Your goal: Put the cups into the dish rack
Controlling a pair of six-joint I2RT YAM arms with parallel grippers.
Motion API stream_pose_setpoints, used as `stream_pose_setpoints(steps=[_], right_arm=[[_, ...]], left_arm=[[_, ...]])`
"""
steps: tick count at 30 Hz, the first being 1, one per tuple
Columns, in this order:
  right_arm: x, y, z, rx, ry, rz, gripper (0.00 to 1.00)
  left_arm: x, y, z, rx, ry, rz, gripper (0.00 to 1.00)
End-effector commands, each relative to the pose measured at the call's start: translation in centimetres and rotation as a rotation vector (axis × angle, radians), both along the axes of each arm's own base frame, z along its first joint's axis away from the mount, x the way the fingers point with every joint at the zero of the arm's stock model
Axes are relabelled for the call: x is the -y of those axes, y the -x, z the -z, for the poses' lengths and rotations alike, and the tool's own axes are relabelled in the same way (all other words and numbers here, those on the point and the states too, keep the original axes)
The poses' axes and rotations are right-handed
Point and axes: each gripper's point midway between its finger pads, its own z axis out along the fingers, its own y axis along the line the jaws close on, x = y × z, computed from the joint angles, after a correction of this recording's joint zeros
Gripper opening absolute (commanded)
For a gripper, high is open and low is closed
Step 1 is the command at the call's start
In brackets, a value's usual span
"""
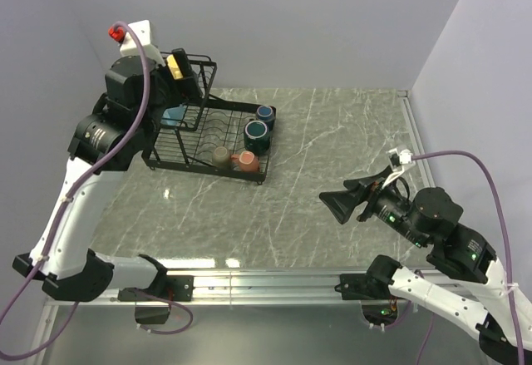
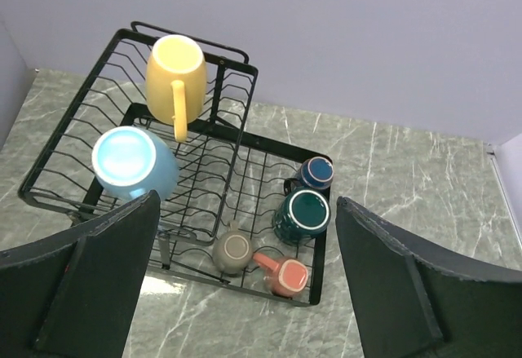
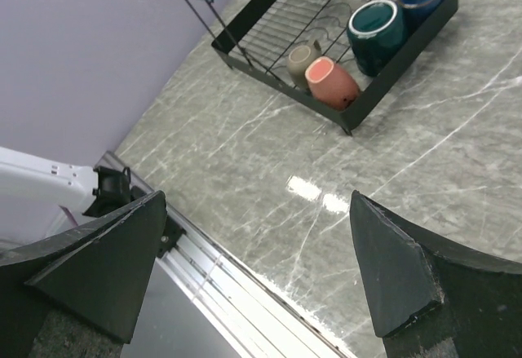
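The black wire dish rack stands at the back left of the table. On its raised basket lie a yellow cup and a light blue cup. Its lower tray holds a navy cup, a dark teal cup, an olive-brown cup and a salmon cup. My left gripper hangs open and empty high above the rack. At the right, my right gripper is open and empty over bare table, far from the rack.
Grey marble tabletop with lilac walls at the back and both sides. A metal rail runs along the near edge by the arm bases.
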Motion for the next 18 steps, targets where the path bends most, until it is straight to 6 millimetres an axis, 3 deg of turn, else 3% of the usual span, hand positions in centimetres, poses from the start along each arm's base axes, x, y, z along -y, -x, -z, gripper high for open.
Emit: stream_pose_setpoints(steps=[1, 8, 9, 10, 11, 12, 13, 14, 15, 16, 18], right_arm=[[-0.8, 0.1, -0.5, 0.019, -0.038, -0.032, 1.00], [-1.3, -0.4, 1.1, -0.008, -0.022, -0.022, 1.00], [-1.1, -0.5, 1.3, -0.020, -0.027, -0.003, 1.00], [-0.8, -0.7, 1.2, -0.020, -0.031, 0.017, 1.00], [-0.7, -0.7, 1.1, -0.025, -0.044, 0.026, 1.00], [-0.6, -0.7, 1.1, -0.026, -0.047, 0.031, 1.00], [-0.6, -0.6, 1.2, -0.028, -0.050, 0.028, 1.00], [-0.6, -0.5, 1.1, -0.025, -0.057, 0.022, 1.00], [-0.6, -0.5, 1.1, -0.025, -0.063, 0.021, 1.00], [-0.7, -0.4, 1.2, -0.025, -0.066, 0.015, 1.00], [-0.6, -0.3, 1.1, -0.024, -0.073, 0.015, 1.00]], left_arm=[[-1.3, 0.9, -1.7, 0.059, 0.042, -0.039, 0.94], [-3.0, 1.7, -1.8, 0.102, 0.022, -0.098, 0.95], [-3.4, 1.5, -0.2, 0.085, -0.003, -0.122, 0.95], [-3.3, 1.2, -1.3, 0.156, 0.033, -0.119, 0.94], [-4.1, 2.6, -2.2, 0.213, 0.039, -0.117, 0.90], [-4.1, 2.8, -2.3, 0.255, 0.047, -0.104, 0.86], [-3.4, 2.1, -1.0, 0.313, 0.047, -0.080, 0.84], [-4.2, 4.2, -2.8, 0.430, 0.024, -0.047, 0.83], [-4.2, 4.7, -2.8, 0.486, 0.026, -0.036, 0.80], [-4.6, 5.2, -1.2, 0.508, 0.032, -0.037, 0.79], [-4.6, 5.3, -0.9, 0.516, 0.014, -0.039, 0.81]])
